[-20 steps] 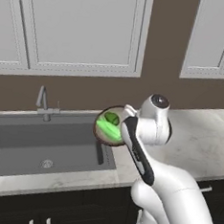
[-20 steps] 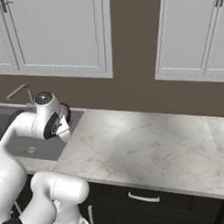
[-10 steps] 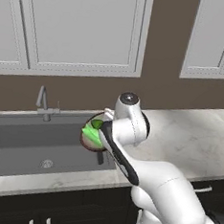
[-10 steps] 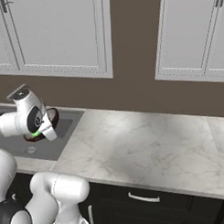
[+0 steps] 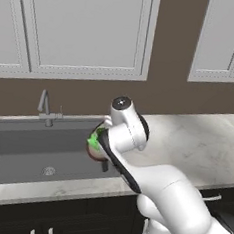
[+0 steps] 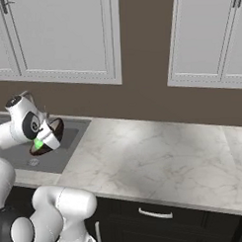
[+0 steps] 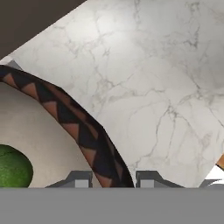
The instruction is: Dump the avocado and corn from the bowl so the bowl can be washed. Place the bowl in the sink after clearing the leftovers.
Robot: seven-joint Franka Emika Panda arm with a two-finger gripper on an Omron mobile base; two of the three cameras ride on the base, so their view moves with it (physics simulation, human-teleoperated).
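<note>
From the left base camera: small round bowl [image 5: 97, 146] with dark brown outside, tipped on its side, held up over the right end of the large dark grey rectangular sink [image 5: 21, 148], beside the white arm's wrist. Bright green item [image 5: 94, 140] showing in the bowl's mouth, probably the corn, though too small to be sure. Slim silver faucet [image 5: 45, 109] upright behind the basin, round metal drain [image 5: 48, 171] on its floor. Pale marble counter [image 5: 197, 141] stretching away to the right, white panelled cabinets [image 5: 81, 28] above.

From the right base camera: same bowl [image 6: 50, 138] tilted at the hand, above the sink's [image 6: 69, 137] right edge, a spot of green [image 6: 39, 144] at its lower rim.

From the hand camera: two-finger gripper [image 7: 114, 179] with tips set narrowly on either side of the bowl's [image 7: 83, 131] brown triangle-patterned rim, pinching it. Pale beige inside to the left of the rim, rounded green avocado [image 7: 13, 168] resting in it. Marble counter [image 7: 162, 78] beyond the rim.
</note>
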